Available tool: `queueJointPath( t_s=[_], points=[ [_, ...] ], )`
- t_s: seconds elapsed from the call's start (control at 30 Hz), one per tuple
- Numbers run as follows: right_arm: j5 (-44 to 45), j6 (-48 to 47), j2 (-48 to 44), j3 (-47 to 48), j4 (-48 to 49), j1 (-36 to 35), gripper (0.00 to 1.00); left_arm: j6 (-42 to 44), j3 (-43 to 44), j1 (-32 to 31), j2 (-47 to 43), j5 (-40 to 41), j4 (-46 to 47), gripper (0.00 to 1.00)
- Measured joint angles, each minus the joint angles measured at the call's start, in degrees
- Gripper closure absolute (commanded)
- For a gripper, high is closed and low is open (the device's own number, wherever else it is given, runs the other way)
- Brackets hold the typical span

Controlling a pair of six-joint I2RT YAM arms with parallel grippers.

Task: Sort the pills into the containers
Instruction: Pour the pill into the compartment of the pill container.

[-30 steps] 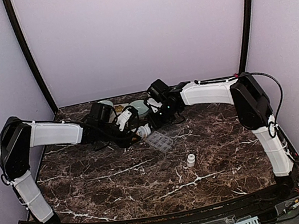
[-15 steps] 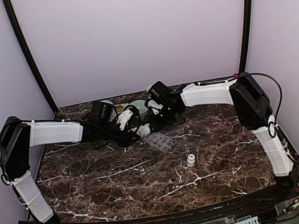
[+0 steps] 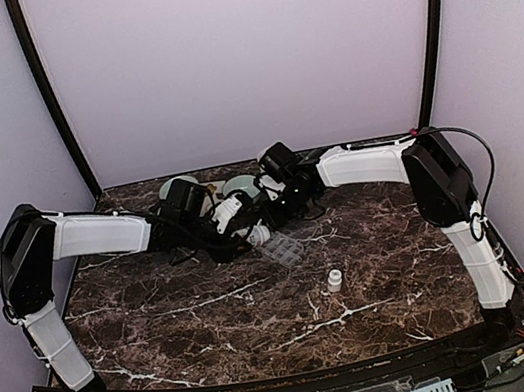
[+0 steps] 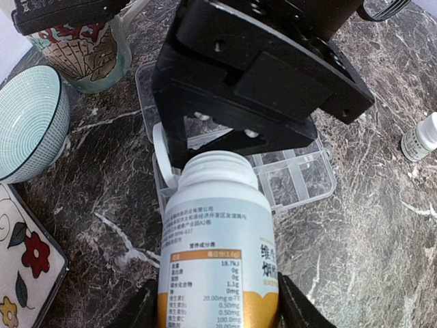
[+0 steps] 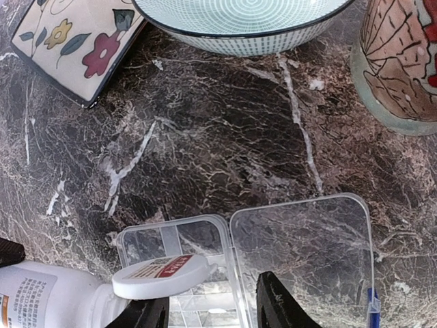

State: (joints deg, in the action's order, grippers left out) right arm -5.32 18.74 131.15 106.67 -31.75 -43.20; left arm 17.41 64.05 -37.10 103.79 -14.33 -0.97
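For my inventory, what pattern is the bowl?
Bowl: fine green grid, dark rim; best in left wrist view.

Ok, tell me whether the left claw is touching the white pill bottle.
Touching. The left wrist view shows the left claw clamped on the white pill bottle: its fingers press against both sides of the bottle's lower body, with no gap.

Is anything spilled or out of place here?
No spill visible. The white pill bottle, gripped by the left end effector, is tipped with its cap flipped open over the clear organiser box. A small white bottle stands alone.
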Motion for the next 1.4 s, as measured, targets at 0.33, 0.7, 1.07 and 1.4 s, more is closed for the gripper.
queueJointPath(
  t_s=[0.33, 0.7, 1.07, 1.4],
  points=[
    [0.0, 0.0, 0.0, -0.1, 0.0, 0.0, 0.55, 0.3, 0.0, -0.1, 0.0, 1.4, -0.2, 1.00],
    [0.0, 0.0, 0.0, -0.1, 0.0, 0.0, 0.55, 0.7, 0.0, -0.2, 0.0, 2.3, -0.5, 1.00],
    [0.0, 0.0, 0.0, -0.1, 0.0, 0.0, 0.55, 1.5, 0.8, -0.9, 0.0, 3.5, -2.0, 1.00],
    [0.0, 0.0, 0.0, -0.1, 0.0, 0.0, 0.55, 2.0, 2.3, -1.4, 0.0, 4.6, -3.1, 1.00]
  ],
)
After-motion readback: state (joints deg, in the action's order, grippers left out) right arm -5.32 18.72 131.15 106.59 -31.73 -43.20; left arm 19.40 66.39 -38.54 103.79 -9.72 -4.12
